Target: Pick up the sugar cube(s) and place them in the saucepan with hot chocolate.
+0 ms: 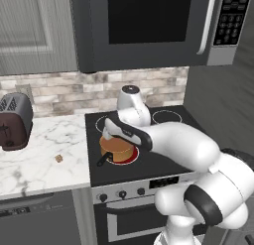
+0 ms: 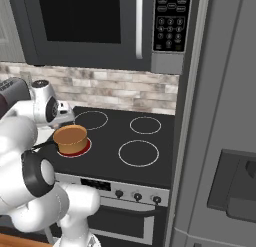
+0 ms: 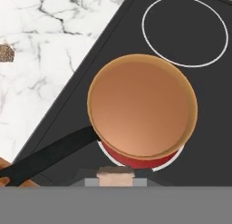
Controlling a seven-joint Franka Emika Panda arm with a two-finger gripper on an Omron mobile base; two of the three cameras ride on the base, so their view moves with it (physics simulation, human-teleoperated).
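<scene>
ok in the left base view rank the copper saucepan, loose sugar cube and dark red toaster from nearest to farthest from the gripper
1. Small round orange-copper saucepan, directly under the gripper on the glowing front-left burner.
2. Tiny tan-brown sugar cube, out on the white marble counter left of the stove.
3. Dark red toaster, at the counter's far left.

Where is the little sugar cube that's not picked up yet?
One sugar cube lies on the white marble counter, left of the stove and its saucepan, with the toaster behind it to the left.
</scene>
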